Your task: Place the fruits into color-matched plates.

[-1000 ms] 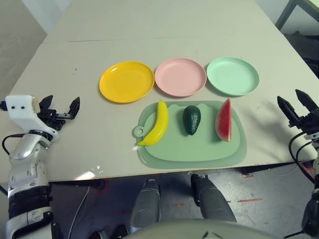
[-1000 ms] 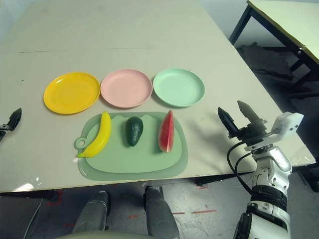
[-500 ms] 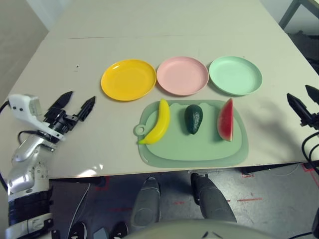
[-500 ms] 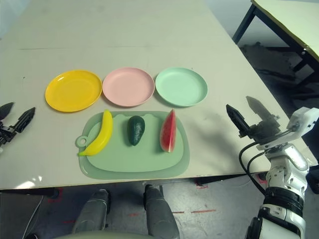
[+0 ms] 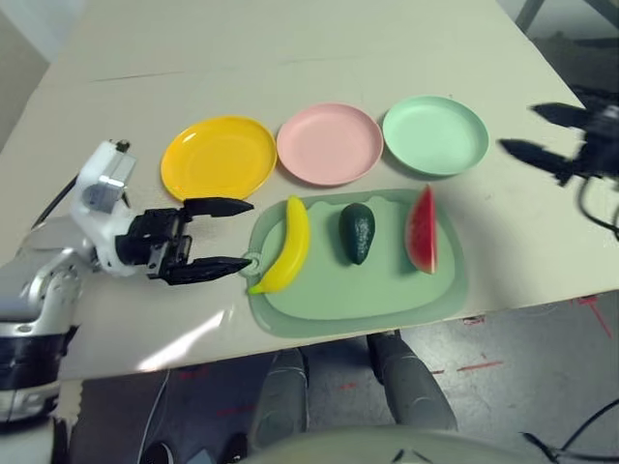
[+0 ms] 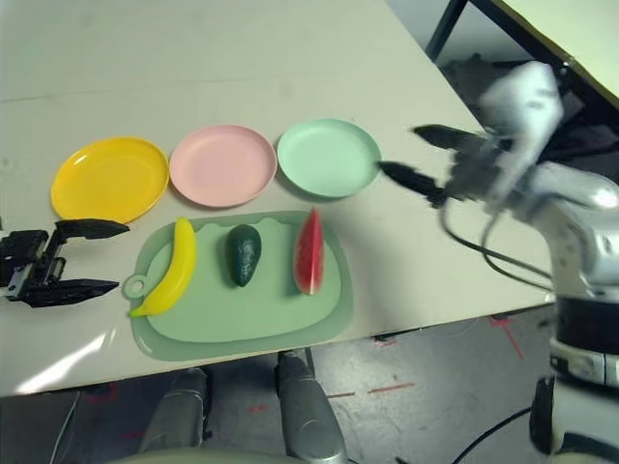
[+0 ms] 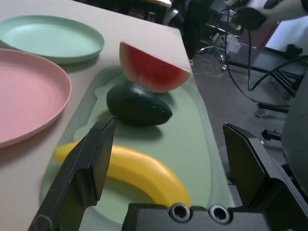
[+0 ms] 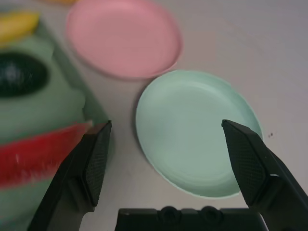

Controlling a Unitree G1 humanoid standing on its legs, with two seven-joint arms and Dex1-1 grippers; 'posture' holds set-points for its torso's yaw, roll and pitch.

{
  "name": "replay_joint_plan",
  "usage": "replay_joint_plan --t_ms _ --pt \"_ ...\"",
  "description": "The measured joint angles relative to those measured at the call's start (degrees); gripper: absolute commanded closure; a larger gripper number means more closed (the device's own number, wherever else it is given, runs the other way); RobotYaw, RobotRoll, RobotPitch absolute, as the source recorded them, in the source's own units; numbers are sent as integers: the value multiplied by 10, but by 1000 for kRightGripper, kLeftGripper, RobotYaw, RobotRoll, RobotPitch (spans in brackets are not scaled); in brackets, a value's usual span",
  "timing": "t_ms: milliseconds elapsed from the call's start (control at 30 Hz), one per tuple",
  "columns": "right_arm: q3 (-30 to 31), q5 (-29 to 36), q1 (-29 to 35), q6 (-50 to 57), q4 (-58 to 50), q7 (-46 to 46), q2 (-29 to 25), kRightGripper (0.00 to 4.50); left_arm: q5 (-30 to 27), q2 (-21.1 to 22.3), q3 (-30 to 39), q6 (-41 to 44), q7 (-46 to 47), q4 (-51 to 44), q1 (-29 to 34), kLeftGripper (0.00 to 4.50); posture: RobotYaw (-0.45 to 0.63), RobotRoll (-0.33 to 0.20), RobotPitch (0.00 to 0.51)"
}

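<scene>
A yellow banana (image 5: 285, 245), a dark green avocado (image 5: 357, 232) and a red watermelon wedge (image 5: 421, 230) lie side by side on a pale green mat (image 5: 358, 290). Behind the mat stand a yellow plate (image 5: 219, 157), a pink plate (image 5: 329, 143) and a mint green plate (image 5: 434, 134), all bare. My left gripper (image 5: 232, 235) is open just left of the banana, its fingers pointing at it. My right gripper (image 6: 411, 155) is open, hovering above the table at the right rim of the mint plate (image 8: 197, 130).
The mat has a loop handle (image 5: 251, 262) at its left end, close to my left lower fingertip. The table's front edge (image 5: 319, 338) runs just below the mat. Cables and furniture legs show beyond the table's right side.
The left gripper has swung in from the table's left edge up to the banana. The right gripper has risen and moved inward from the front right toward the mint plate. The camera has shifted.
</scene>
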Motion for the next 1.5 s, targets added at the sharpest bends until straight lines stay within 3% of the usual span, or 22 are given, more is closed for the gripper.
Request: replay_joint_plan --t_ms 133,233,367,533,933,1267,1500 --pt "82 -80 -78 -138 50 148 -9 9 14 -21 -10 -15 -3 22 -18 0 -189 0 204" --pt "137 -96 -133 -225 63 230 -11 9 20 -22 -10 -25 -15 39 -31 0 -180 0 205" --pt "214 -91 -178 -310 73 249 -11 9 29 -21 -10 -31 -28 56 -36 0 -170 0 213" --pt "283 -95 -232 -373 115 250 46 9 29 -24 -12 -24 -25 42 -35 0 -148 0 226" --pt "339 -101 -246 -402 167 250 86 9 27 -22 -12 -4 -15 1 -12 0 -111 0 239" --pt "341 -185 -241 -481 297 250 186 9 27 -16 -12 1 -10 -10 -9 0 -97 0 231" --pt "339 -210 -240 -502 330 250 200 9 28 -14 -12 1 -5 -12 -8 0 -85 0 233"
